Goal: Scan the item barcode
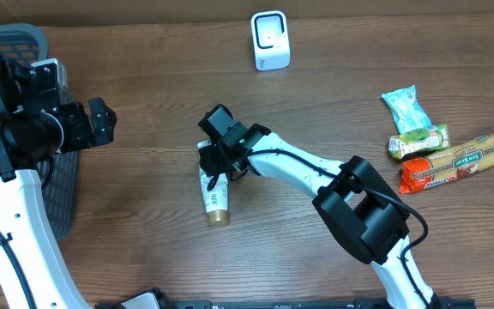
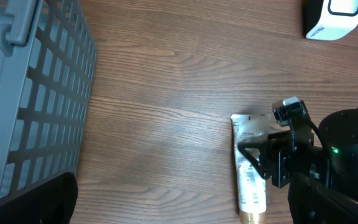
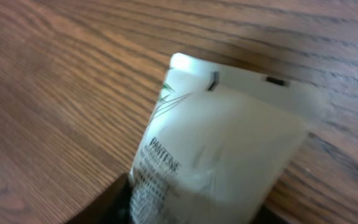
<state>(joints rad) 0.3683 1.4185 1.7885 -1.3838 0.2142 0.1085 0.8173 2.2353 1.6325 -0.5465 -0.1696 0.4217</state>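
A white tube (image 1: 215,199) with a gold cap lies on the wooden table, cap toward the front edge. My right gripper (image 1: 221,163) is down over its flat crimped end. In the right wrist view the tube (image 3: 222,143) fills the space between the dark fingers, and my right gripper (image 3: 197,211) is closing on its two edges. The left wrist view shows the tube (image 2: 250,180) with printed text facing up. The white scanner (image 1: 270,39) stands upright at the back centre. My left gripper (image 1: 101,120) hangs open beside the basket, well left of the tube.
A grey slatted basket (image 1: 7,39) takes up the far left; its wall (image 2: 36,93) fills the left of the left wrist view. At the right lie a green packet (image 1: 414,107), a small snack bar (image 1: 418,140) and a red biscuit pack (image 1: 461,159).
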